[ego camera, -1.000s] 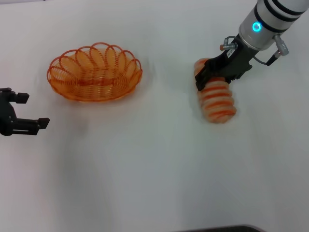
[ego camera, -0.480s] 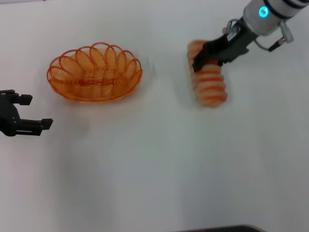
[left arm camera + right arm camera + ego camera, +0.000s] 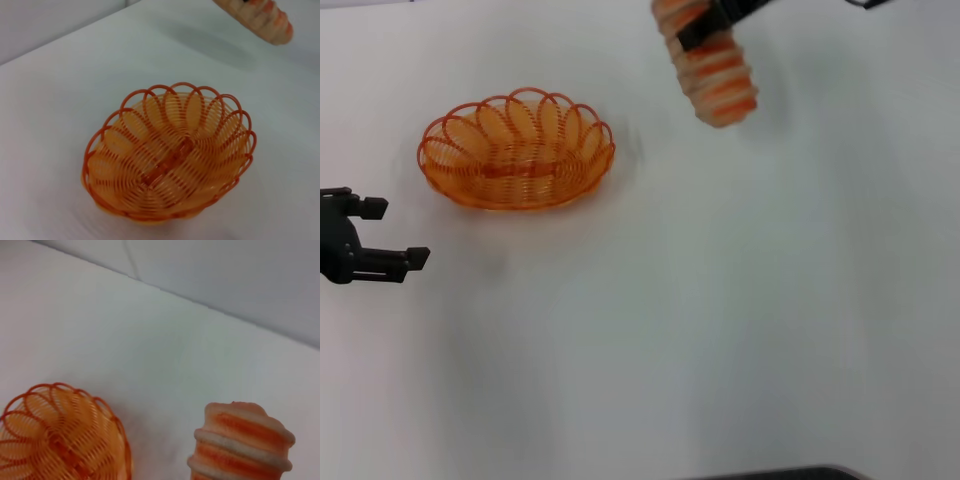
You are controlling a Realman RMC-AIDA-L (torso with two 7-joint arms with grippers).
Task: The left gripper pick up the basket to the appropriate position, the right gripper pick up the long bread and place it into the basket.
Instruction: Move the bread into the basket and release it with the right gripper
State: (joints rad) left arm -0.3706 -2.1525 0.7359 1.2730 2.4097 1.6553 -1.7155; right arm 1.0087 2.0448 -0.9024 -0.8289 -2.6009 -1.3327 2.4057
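The orange wire basket [image 3: 515,150] sits empty on the white table, left of centre; it also fills the left wrist view [image 3: 170,155] and shows in the right wrist view [image 3: 55,440]. My left gripper [image 3: 400,232] waits open at the table's left edge, in front of and to the left of the basket, apart from it. The striped long bread [image 3: 708,62] hangs in the air at the far edge, tilted, with my right gripper [image 3: 715,22] shut on its upper part and mostly cut off by the frame. The loaf's end shows in both wrist views [image 3: 260,15] [image 3: 240,445].
The white table [image 3: 720,320] stretches bare to the front and right. A grey wall rises behind the table's far edge [image 3: 215,307] in the right wrist view.
My right gripper lifted the long bread off the table and carried it up and leftwards towards the basket's side. The left gripper and the basket held still.
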